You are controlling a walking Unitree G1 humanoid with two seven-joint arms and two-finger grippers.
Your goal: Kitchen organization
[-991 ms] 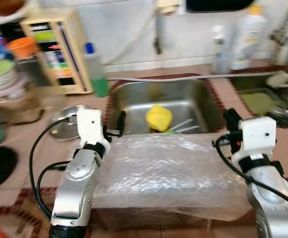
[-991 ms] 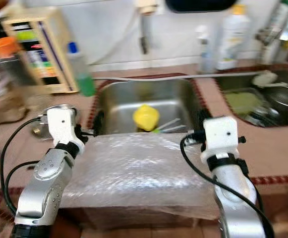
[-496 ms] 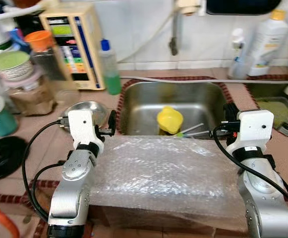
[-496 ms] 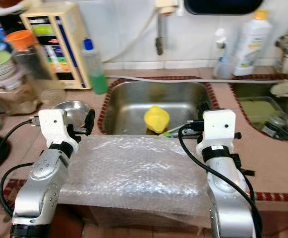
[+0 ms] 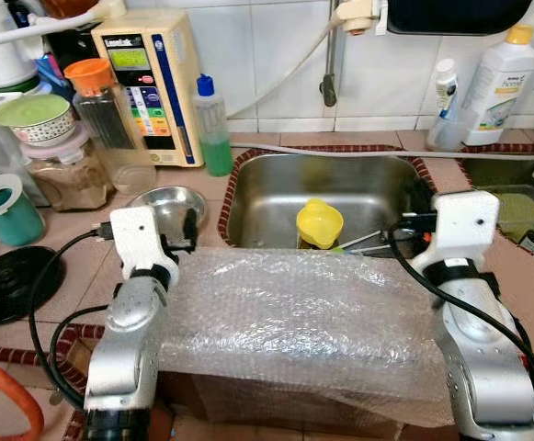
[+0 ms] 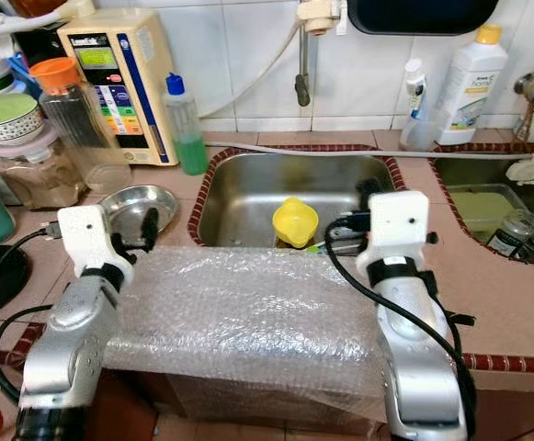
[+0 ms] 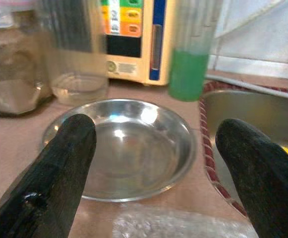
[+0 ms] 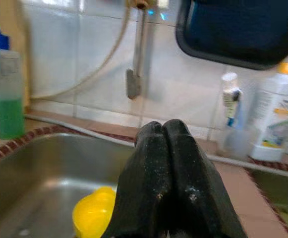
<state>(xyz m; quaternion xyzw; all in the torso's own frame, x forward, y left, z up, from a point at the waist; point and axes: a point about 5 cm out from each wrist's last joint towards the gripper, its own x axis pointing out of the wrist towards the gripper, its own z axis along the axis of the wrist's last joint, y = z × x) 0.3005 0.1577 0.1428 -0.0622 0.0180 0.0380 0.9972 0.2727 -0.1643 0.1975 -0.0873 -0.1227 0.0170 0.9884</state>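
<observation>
My left hand (image 7: 151,163) is spread wide, fingers apart, hovering just short of the steel bowl (image 7: 118,147) that sits on the table (image 5: 55,276) between the clear jar (image 5: 101,110) and the sink (image 5: 326,188); the green soap bottle (image 5: 213,129) stands just behind it; my right hand (image 8: 164,163) is clenched on nothing, fingertips pressed together, pointing over the sink where a yellow cup (image 5: 320,222) lies with some utensils; bubble wrap (image 5: 294,322) covers the box in front of me, between my arms. I judge the bowl is what I should take next; to do it well I would lower one finger inside the rim and the other outside, close gently since thin steel slips, and lift straight up so I don't knock the bottle or jar behind.
</observation>
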